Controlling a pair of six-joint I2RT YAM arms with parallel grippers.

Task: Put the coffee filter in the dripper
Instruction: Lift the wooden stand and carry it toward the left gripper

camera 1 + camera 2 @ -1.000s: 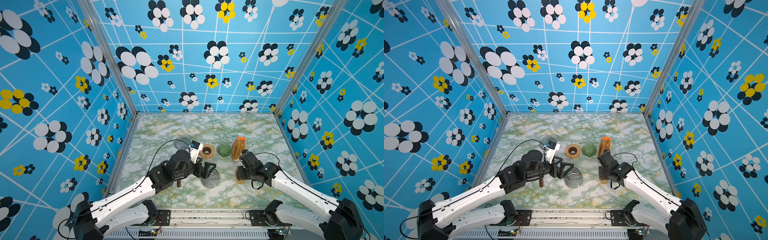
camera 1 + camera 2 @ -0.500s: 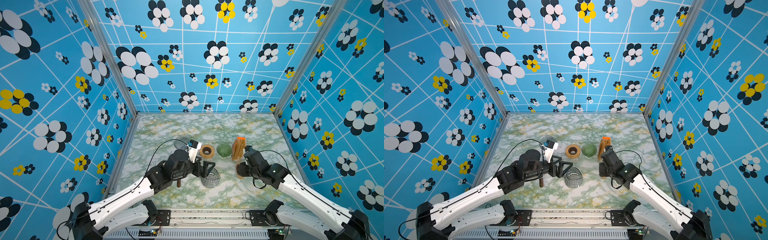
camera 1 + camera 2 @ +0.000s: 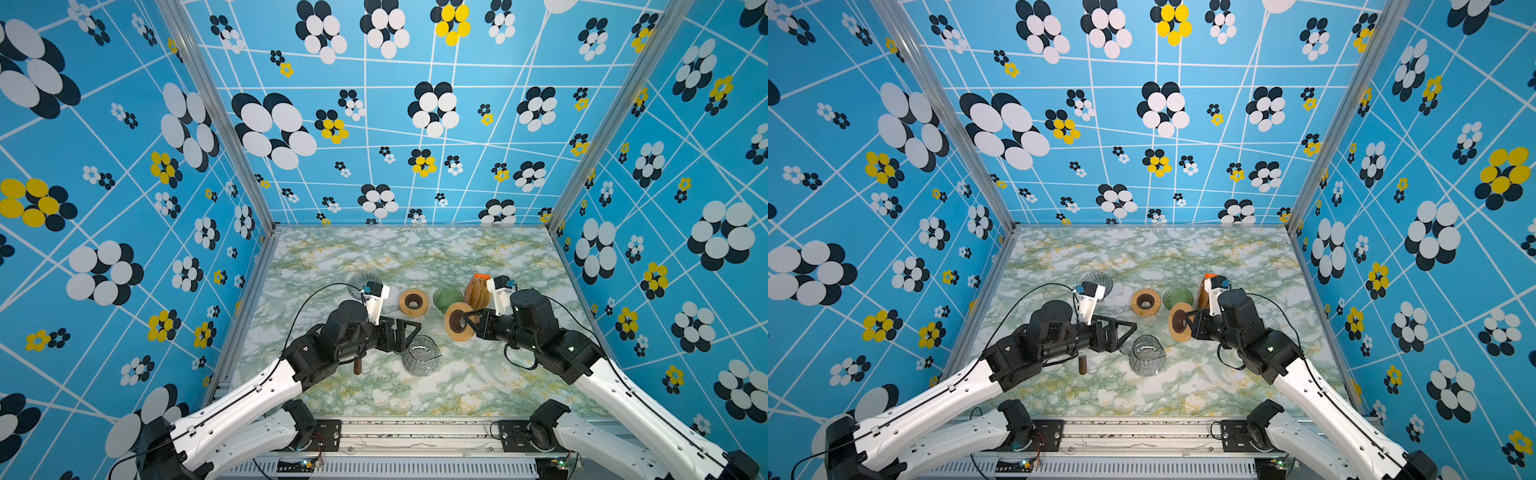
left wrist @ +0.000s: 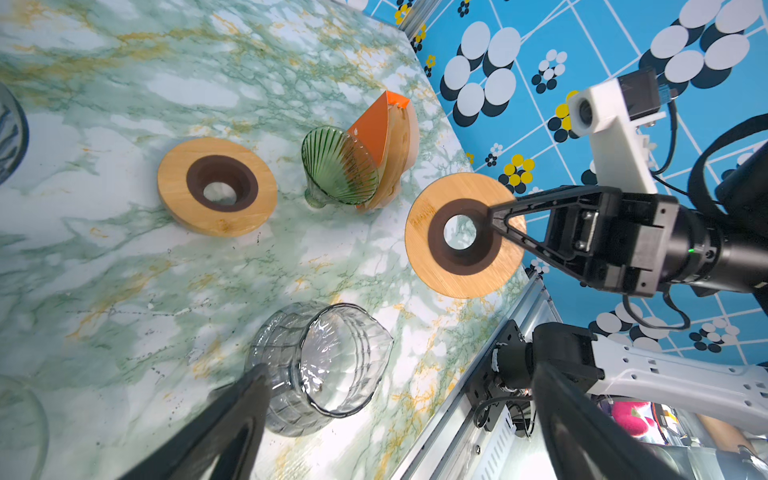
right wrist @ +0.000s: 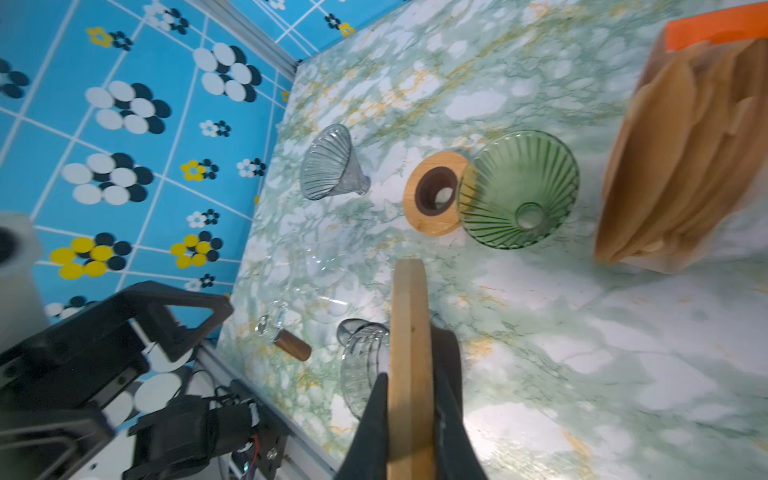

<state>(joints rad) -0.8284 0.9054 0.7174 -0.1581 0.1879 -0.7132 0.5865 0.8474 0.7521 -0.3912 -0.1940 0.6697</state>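
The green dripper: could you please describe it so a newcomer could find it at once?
On the marbled table, follow the middle row. The green dripper sits between the flat wooden ring and the brown filter stack. It alone is green; the other ribbed cone is clear.

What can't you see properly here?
Clear ribbed glass dripper: top view, wrist camera covers part.
Brown paper coffee filters: right wrist view, blurred, cut by edge.
Small brown wooden cylinder: top view, left arm hides its end.
Round wooden ring: right wrist view, right gripper covers part.
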